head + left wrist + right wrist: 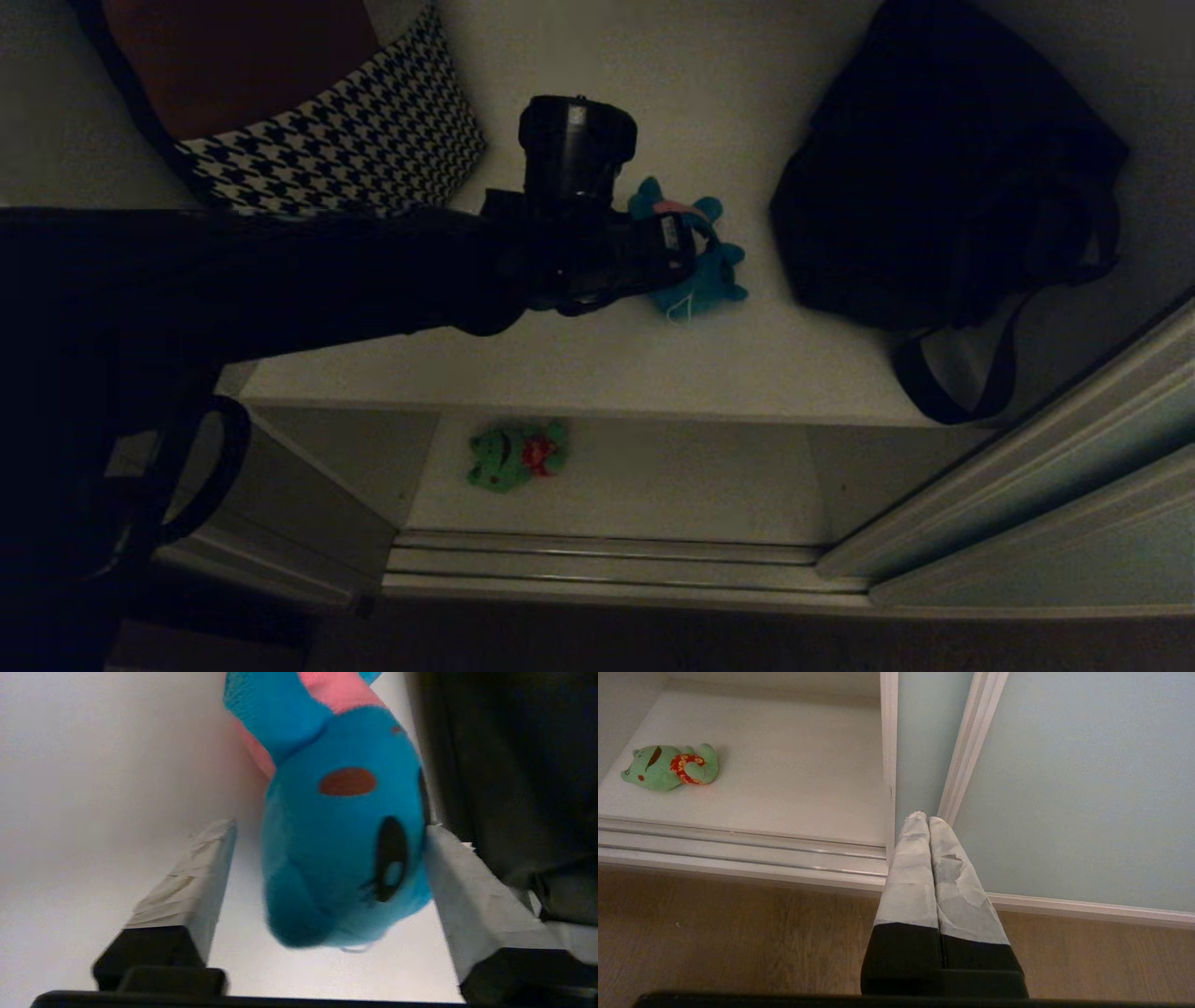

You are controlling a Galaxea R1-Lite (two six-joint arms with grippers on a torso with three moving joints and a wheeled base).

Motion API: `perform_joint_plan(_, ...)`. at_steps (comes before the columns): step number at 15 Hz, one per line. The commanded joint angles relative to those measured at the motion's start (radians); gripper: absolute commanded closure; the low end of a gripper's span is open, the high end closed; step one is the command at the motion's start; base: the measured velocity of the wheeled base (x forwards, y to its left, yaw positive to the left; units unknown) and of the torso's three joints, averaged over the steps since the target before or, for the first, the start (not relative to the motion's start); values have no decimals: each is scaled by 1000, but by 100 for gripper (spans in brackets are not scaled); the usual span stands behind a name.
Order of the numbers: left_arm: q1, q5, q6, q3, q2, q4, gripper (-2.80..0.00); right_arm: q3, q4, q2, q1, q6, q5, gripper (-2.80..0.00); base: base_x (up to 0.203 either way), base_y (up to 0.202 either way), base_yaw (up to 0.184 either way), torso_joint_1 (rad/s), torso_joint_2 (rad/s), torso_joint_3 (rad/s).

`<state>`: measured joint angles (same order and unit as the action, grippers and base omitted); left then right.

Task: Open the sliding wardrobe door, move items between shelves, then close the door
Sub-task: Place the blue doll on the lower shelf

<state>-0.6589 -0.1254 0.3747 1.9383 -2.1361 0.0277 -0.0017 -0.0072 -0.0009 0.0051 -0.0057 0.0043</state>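
- Nearest, bottom of the head frame: the door track, then the lower shelf point(653, 485) with the green plush toy point(515, 455) lying at its left side, nothing touching it.
- Sliding wardrobe door point(1055, 485) runs along the lower right of the head frame, slid aside; the opening is clear.
- Right gripper point(928, 820) is parked low outside the wardrobe, fingers pressed together and holding nothing, tips pointing at the door frame above the wooden floor point(714, 942).
- Middle of the head frame: left gripper point(327, 858) reaches over the upper shelf point(653, 373). Jaws stand apart around the blue plush toy point(336, 849). One finger looks to be touching the toy's eye side, the other is clear of it. Reads as released, not clamped.
- Toy sits on the upper shelf between the fingers, centre of the head frame.
- Far: houndstooth cushion point(355, 140) upper left, black bag point(934, 168) upper right, its strap hanging over the shelf edge.
- Risk: the touching finger drags or tips the toy if the arm pulls back at an angle; a fuzzy surface catches on the pad wrap.
- Risk: a sideways sweep towards the bag snags its strap.
- Risk: the door gets closed with the arm inside.
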Motion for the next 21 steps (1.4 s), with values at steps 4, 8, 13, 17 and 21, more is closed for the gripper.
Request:
perform_joint_plan(4,1,21,20,1,-52,118,-280,0,0,1,0,0,0,0,0,0,0,0,0,0)
perform_joint_plan(8,1,69,23,1,-67,184,-280,1,0,1,1,0,0,0,0,0,0,0,0,0)
perform_joint_plan(13,0,97,12,1,-106,202,0,0,0,1,1,0,0,0,0,0,0,0,0,0)
perform_joint_plan(17,4,93,11,4,-109,226,0,0,0,1,1,0,0,0,0,0,0,0,0,0)
perform_joint_plan(21,3,66,13,2,-20,233,0,2,0,1,-1,0,0,0,0,0,0,0,0,0)
